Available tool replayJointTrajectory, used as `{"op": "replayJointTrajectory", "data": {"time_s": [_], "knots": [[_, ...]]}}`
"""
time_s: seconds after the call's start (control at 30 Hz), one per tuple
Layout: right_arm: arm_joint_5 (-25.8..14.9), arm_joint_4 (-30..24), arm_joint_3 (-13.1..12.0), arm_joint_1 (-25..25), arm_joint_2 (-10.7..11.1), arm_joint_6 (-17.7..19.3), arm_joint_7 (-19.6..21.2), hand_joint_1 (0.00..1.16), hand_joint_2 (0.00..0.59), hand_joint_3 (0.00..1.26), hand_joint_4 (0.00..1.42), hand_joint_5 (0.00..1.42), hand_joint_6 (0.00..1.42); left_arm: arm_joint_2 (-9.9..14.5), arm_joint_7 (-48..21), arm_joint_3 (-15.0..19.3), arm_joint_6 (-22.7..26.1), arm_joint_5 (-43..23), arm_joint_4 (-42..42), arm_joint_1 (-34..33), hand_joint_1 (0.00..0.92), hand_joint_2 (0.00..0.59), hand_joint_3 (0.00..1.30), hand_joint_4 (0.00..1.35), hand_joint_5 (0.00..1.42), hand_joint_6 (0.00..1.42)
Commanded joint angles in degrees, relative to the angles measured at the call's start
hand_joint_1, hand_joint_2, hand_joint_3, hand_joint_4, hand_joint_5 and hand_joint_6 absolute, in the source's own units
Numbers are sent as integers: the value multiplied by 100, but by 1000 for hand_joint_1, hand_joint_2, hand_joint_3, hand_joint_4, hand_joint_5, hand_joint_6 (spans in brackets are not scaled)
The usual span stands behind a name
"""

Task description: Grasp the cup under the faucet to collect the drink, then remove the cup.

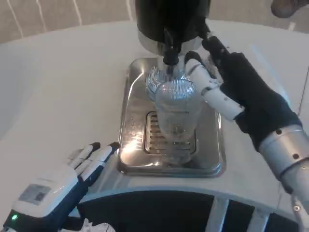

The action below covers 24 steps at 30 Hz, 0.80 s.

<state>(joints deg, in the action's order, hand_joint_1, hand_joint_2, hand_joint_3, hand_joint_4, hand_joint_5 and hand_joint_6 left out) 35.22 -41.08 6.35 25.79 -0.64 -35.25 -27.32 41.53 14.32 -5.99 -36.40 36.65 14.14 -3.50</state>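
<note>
A clear ribbed plastic cup (176, 113) stands over the slotted grill (153, 137) of a silver drip tray (129, 145), its mouth right below the black faucet (170, 48). My right hand (227, 89) reaches in from the right and is near the faucet above the cup's rim, white fingers (210, 87) spread, holding nothing. Whether any drink is in the cup is hard to tell through the clear wall. My left hand (63, 186) hovers above the table at the lower left, fingers stretched toward the tray's front corner, holding nothing.
The dark body of the dispenser (169, 17) rises behind the tray at the top. The white table (63, 92) spreads to the left. A dark gap (154, 212) runs below the table's front edge.
</note>
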Motion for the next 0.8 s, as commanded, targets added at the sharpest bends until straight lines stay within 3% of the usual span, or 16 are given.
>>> {"op": "replayJointTrajectory", "data": {"time_s": [0.03,0.23,0.8], "knots": [[-134,31,333,113,-21,-86,251,233,586,0,0,0,0,-1,-116,94,67,-25,-58,136,95,70,0,0,0,58],[-244,102,573,104,8,-97,451,233,586,0,0,0,0,-12,-156,142,95,-58,-56,173,94,69,0,0,0,60],[-626,387,654,291,301,-134,642,232,586,0,0,0,0,-11,-248,178,97,-144,27,158,93,69,0,0,0,61]]}}
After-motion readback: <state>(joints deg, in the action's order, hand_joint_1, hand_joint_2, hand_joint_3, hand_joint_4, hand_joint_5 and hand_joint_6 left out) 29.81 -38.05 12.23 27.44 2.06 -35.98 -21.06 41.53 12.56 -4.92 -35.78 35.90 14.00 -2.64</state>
